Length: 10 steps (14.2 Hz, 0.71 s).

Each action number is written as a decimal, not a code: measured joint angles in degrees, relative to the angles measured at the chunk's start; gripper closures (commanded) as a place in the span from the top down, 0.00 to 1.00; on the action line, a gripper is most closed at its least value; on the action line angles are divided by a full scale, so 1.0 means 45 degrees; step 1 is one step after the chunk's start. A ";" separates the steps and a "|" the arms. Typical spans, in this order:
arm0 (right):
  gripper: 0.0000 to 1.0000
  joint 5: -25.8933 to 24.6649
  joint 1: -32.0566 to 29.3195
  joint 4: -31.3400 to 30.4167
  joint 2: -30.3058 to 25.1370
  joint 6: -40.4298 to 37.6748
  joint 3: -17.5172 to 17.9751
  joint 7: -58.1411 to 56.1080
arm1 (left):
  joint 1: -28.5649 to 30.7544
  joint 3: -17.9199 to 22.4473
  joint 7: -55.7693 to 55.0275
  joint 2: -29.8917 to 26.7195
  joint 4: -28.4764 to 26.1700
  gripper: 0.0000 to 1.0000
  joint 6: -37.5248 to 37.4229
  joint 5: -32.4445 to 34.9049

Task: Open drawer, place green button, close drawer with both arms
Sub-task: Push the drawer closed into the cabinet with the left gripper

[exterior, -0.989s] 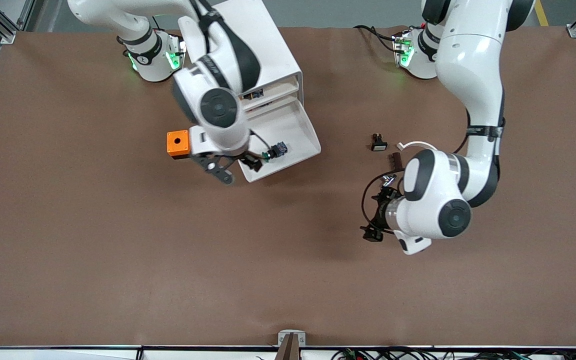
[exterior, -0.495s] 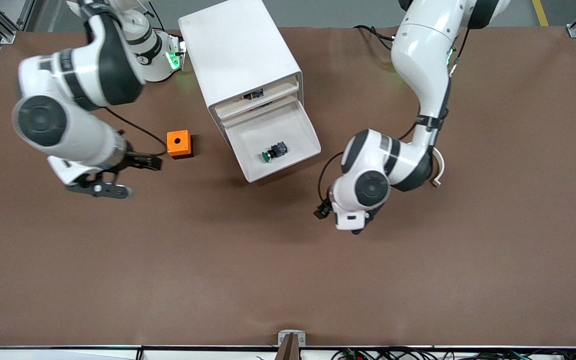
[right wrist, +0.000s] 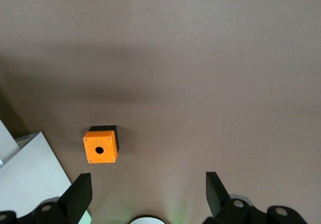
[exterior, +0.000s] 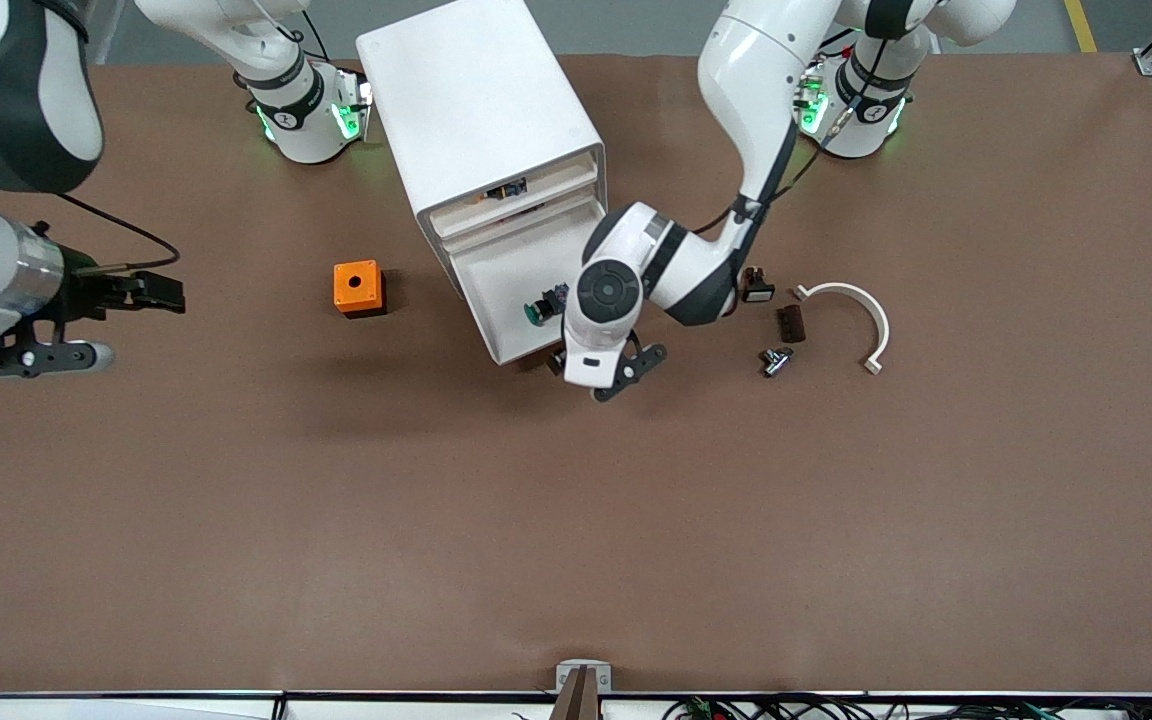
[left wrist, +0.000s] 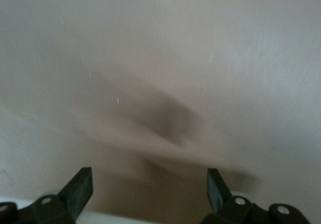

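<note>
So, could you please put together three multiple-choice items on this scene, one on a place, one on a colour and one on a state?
1. Where is the button?
A. In the open drawer
B. On top of the cabinet
C. In the right hand

2. What colour is the box with the round hole?
A. Blue
B. Orange
C. Green

3. How are the left hand's fingers?
A. Shut on the button
B. Shut on nothing
C. Open, holding nothing

Answers:
1 A: the green-capped button lies on the pulled-out tray's floor.
2 B: it shows orange in the front and right wrist views.
3 C: the left wrist view shows the fingers wide apart with nothing between them, at the drawer's front edge.
</note>
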 measured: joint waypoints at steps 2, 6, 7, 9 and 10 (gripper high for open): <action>1.00 0.0000 -0.0023 0.0083 -0.0168 -0.0052 0.0034 -0.0077 | -0.0446 -0.0069 -0.0222 -0.0004 -0.0152 1.00 0.0009 0.0000; 1.00 0.0001 -0.0048 0.0552 -0.0188 -0.0096 0.0116 -0.0077 | -0.1041 -0.0728 -0.1507 -0.0026 -0.0318 1.00 0.0009 0.0000; 1.00 0.0001 -0.0101 0.0630 -0.0188 -0.0096 0.0110 -0.0077 | -0.1082 -0.0966 -0.1818 -0.0030 -0.0327 1.00 0.0010 0.0000; 1.00 0.0001 -0.0223 0.0735 -0.0188 -0.0095 0.0107 -0.0077 | -0.1095 -0.1370 -0.2329 -0.0038 -0.0351 1.00 0.0010 0.0000; 1.00 0.0001 -0.0272 0.0752 -0.0188 -0.0092 0.0107 -0.0077 | -0.1095 -0.1529 -0.2513 -0.0040 -0.0371 1.00 0.0010 0.0000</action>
